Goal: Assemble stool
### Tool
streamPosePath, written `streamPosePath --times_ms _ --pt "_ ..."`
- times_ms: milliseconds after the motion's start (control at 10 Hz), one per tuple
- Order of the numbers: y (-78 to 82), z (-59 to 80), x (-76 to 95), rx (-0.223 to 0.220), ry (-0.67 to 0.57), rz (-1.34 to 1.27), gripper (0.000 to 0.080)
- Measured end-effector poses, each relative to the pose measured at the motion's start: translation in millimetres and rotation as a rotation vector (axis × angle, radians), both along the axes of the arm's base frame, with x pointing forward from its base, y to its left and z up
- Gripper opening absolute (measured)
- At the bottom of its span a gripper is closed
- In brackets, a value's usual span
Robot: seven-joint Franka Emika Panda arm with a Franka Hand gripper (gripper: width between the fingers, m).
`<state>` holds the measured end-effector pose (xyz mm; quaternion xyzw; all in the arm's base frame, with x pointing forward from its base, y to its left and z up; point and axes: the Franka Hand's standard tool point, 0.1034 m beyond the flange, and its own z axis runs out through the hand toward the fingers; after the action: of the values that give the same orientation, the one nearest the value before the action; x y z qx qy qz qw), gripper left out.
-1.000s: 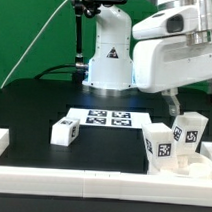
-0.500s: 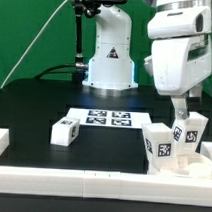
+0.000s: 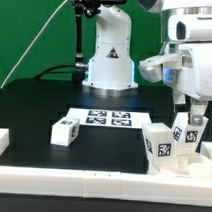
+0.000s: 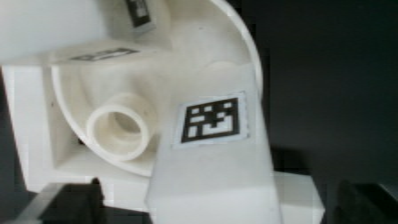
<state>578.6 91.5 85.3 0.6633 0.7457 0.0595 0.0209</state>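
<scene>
Since a second ago the gripper has turned almost in place, and we see it spread above the tagged legs (image 3: pixel 160 143) on the seat (image 3: pixel 195 164) at four o'clock, no writing legible.

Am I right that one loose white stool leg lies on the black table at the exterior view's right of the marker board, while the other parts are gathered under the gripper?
Not quite: the loose leg lies at the exterior view's left of the marker board, as the exterior view shows. The other parts are indeed gathered under the gripper.
</scene>
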Motion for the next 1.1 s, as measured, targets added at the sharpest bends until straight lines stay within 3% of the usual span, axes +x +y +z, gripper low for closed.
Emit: streamPosePath --times_ms 300,600,700,800,900,1100 --pt "-5.8 -4.2 0.6 -0.047 -0.016 0.219 0.0649" --pt "-9.2 -6.9 -0.3 -0.050 -0.012 0.224 0.0607" --pt "-9.4 -7.0 -0.3 -0.050 -0.012 0.223 0.0431" --pt "-9.7 -7.1 -0.3 -0.050 -0.011 0.223 0.0431" --pt "-9.7 -7.1 -0.3 -0.049 -0.011 0.213 0.0335" --pt "-10.4 -7.3 0.4 -0.044 -0.005 0.171 0.0335"
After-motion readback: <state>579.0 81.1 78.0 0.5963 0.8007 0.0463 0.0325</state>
